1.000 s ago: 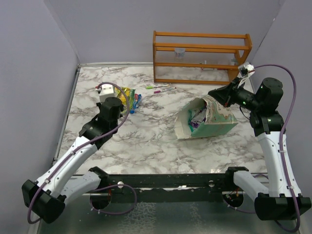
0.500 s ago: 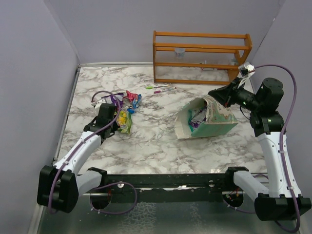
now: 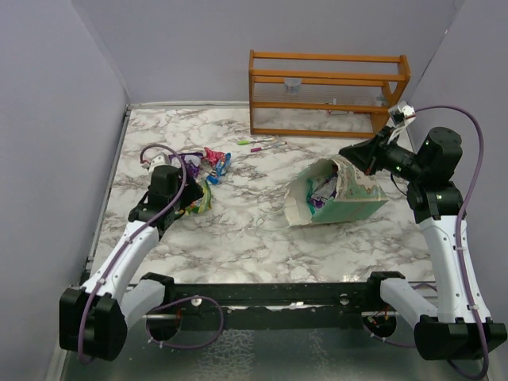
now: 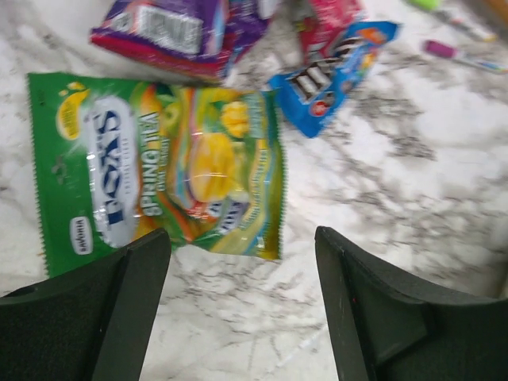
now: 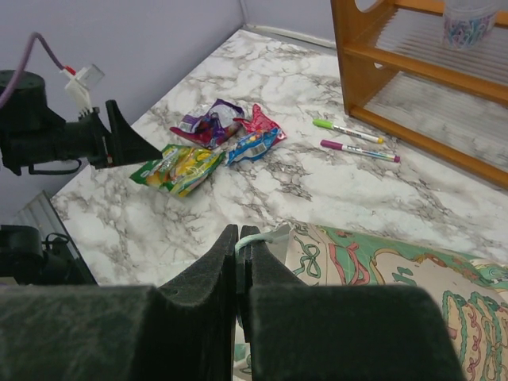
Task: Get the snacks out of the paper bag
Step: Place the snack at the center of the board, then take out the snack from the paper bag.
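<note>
On the marble bench [image 3: 254, 230] the paper bag [image 3: 349, 198] is gripped at its string handle [image 5: 258, 237] by the pinched-shut right hand [image 5: 239, 254]; some packets [image 3: 321, 190] are seen inside, not yet removed. Four snacks [image 3: 202, 171] are laid out at the left. The green-yellow packet [image 4: 159, 175] lies just beyond the left hand [image 4: 238, 242], which is spread wide and empty.

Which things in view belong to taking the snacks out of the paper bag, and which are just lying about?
Belong to the job:
paper bag, gripped by the right gripper; snack packets inside it; green-yellow packet, blue M&M's packet, purple packet and pink-red packet already out; open left gripper.

Lying about:
orange wooden rack; cup on it; green pen; pink pen.
</note>
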Available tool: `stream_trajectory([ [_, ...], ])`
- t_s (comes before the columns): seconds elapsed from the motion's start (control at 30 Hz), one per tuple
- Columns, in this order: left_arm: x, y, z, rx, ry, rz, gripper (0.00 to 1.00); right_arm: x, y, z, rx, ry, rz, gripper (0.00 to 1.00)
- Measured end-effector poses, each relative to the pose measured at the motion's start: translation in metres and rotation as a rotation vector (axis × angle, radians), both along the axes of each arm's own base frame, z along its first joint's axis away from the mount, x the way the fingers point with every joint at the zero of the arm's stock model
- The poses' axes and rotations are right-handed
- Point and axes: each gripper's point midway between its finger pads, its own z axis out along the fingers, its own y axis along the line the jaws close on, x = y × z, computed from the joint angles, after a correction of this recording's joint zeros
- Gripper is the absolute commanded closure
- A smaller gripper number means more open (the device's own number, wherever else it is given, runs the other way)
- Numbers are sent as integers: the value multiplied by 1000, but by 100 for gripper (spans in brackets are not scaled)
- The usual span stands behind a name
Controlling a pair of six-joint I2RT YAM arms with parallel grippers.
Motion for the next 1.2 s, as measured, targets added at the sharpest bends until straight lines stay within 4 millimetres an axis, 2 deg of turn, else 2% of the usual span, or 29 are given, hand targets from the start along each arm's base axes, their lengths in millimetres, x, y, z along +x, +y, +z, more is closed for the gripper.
stream_trajectory([
  [0.17,9,-28,52,-121,-194,-129,24,-5,5,2,12,-3,41,97],
  [0.33,12,-70,74,-238,-273,-335,24,-24,22,6,68,-6,196,97],
  [0.4,7,-94,81,-276,-295,-436,24,-34,28,6,95,-5,269,97],
  [0.5,-12,-138,94,-301,-345,-609,26,-46,34,1,130,9,344,97],
  [0.63,-53,-195,107,-331,-391,-828,27,-62,38,-19,160,63,399,97],
  [0.77,-87,-235,119,-345,-474,-957,27,-65,38,-24,162,76,401,97],
  [0.9,-118,-270,112,-301,-504,-1046,28,-65,38,-23,158,73,400,97],
  [0.97,-127,-285,101,-254,-492,-1070,34,-64,38,-22,155,69,398,98],
  [1.1,-132,-316,79,-140,-467,-1059,43,-64,37,-20,151,60,394,98],
  [1.2,-127,-329,58,-72,-452,-1009,47,-61,36,-21,145,54,380,98],
])
